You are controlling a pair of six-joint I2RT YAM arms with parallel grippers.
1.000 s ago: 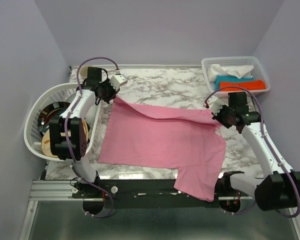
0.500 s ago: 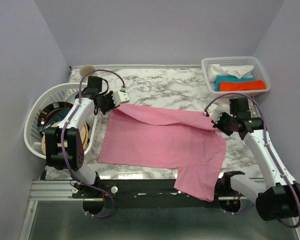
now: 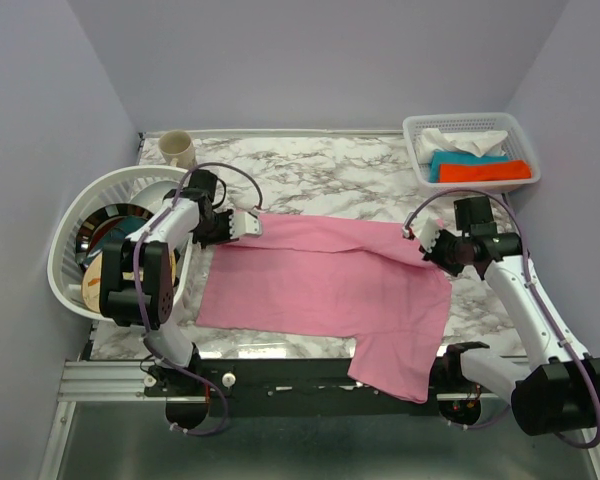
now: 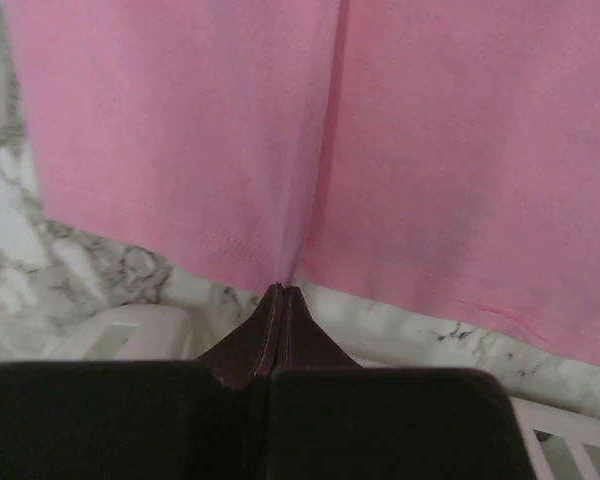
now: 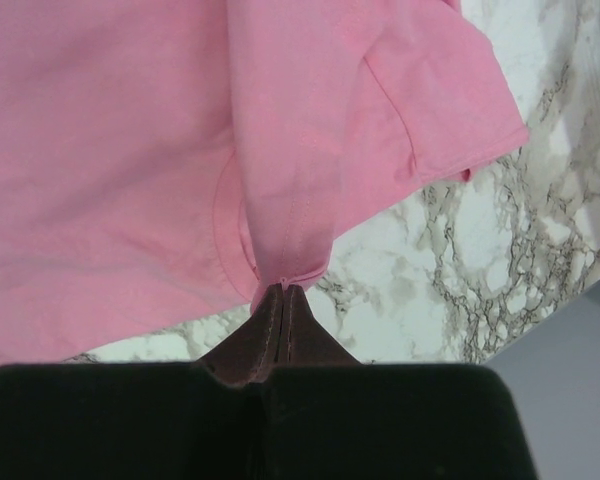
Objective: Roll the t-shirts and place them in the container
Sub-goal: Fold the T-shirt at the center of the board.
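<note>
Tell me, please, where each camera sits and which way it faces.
Top external: above and behind the robot, looking down on the table, the t-shirt, the left arm and the right arm.
Left wrist: on the left arm, looking along the left gripper, shut on the hem.
Right wrist: likewise, right gripper pinching a bunched edge.
Shared: all show the pink t-shirt on marble.

Top view: above and behind my bases, looking down on the whole desk point(image 3: 330, 170).
Left wrist: close behind my left hand point(image 4: 282, 290), facing the t-shirt point(image 4: 430, 150).
Right wrist: likewise, behind my right hand point(image 5: 285, 288).
Shared: t-shirt, desk.
</note>
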